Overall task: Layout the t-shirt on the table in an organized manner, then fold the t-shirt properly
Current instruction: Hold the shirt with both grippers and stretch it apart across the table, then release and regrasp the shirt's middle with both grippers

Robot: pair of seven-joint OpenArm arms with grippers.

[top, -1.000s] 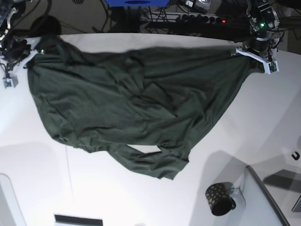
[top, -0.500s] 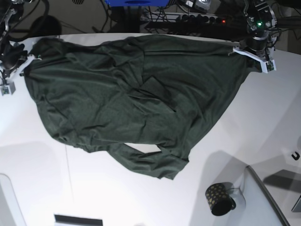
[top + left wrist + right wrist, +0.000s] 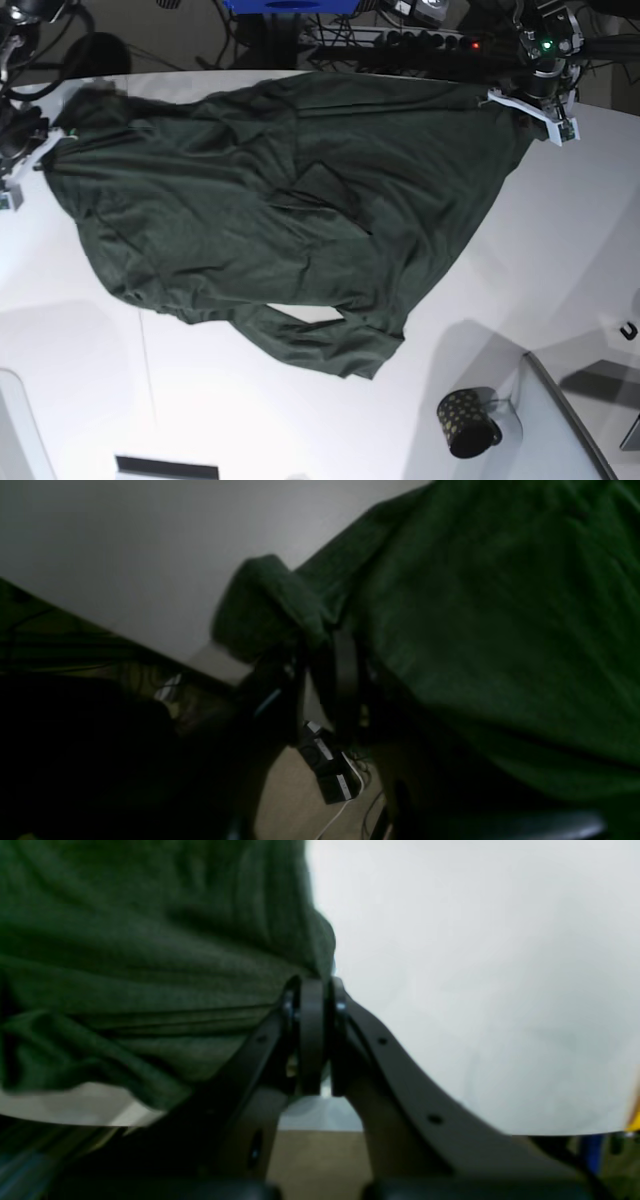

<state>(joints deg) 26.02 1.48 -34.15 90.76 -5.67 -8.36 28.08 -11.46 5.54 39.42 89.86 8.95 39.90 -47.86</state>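
Both my hands had drawn the t-shirt (image 3: pixel 270 210) a little sideways on the tabletop, pulling its top hem straighter. Spreading was only partly done; wrinkles remained and folding had not begun. My right hand (image 3: pixel 312 990), pressed together, pinched one corner. My left hand (image 3: pixel 325 645) met the opposite corner; I cannot tell whether it gripped.

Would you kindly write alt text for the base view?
A dark green t-shirt lies spread and wrinkled across a white table, with a gripper at each far corner. A small dark mug stands near the front right.
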